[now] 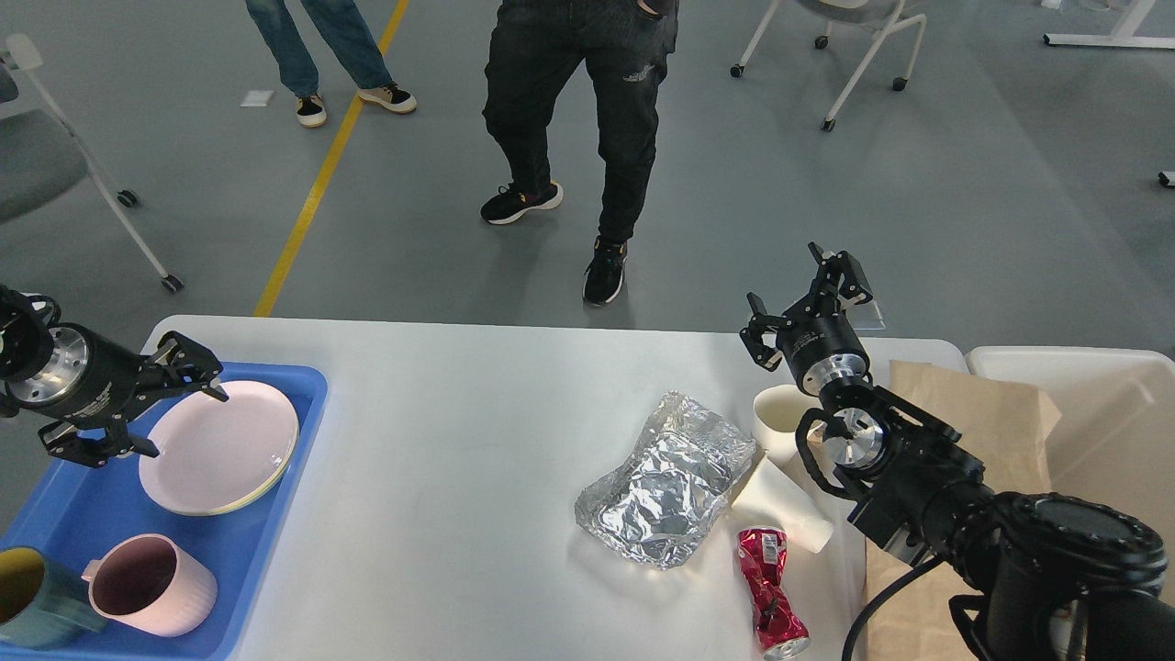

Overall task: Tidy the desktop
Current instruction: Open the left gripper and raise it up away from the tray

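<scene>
The white desktop (441, 441) carries litter on its right half: a crumpled sheet of foil (665, 482), two white paper cups, one upright (776, 413) and one lying on its side (780, 505), and a crushed red can (769, 592). My right gripper (799, 298) hangs open above the table's far right edge, behind the upright cup, with nothing between its fingers. My left gripper (179, 404) stands open over the blue tray (83, 514), above the rim of the pink plate (220, 445), and holds nothing.
The tray also holds a pink mug (151, 597) and a teal mug (37, 610). A brown paper bag (991, 422) lies by a cream bin (1102, 386) at the right. Two people stand beyond the table's far edge; rolling chairs stand farther off.
</scene>
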You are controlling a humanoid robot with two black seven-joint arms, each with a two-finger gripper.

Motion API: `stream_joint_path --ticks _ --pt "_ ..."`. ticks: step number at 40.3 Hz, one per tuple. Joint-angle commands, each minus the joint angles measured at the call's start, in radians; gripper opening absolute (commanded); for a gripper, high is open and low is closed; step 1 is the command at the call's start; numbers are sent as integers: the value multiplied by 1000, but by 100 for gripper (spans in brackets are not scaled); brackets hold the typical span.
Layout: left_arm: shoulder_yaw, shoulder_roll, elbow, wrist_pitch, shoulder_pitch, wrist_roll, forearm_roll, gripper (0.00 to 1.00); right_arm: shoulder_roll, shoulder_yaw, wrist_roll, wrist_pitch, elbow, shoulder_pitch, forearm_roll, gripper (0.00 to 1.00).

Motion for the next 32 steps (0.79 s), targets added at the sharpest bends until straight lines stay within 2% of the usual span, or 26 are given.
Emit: stream_joint_path --ticks 1,10,17,20,23,32 --pt "50 31 -142 98 -63 0 0 89 0 1 0 0 1 0 0 100" --pt "84 43 -226 180 -83 -11 49 86 0 0 0 0 1 0 0 100" --pt "86 57 -254 262 -150 -57 118 85 0 1 0 0 -1 0 0 100" --pt "86 63 -255 272 -164 -69 118 85 0 1 0 0 1 0 0 100" --pt "79 81 -255 282 -196 -108 114 85 0 1 0 0 1 0 0 100" --pt "33 98 -249 285 -198 -109 1 88 0 1 0 0 -1 0 0 100"
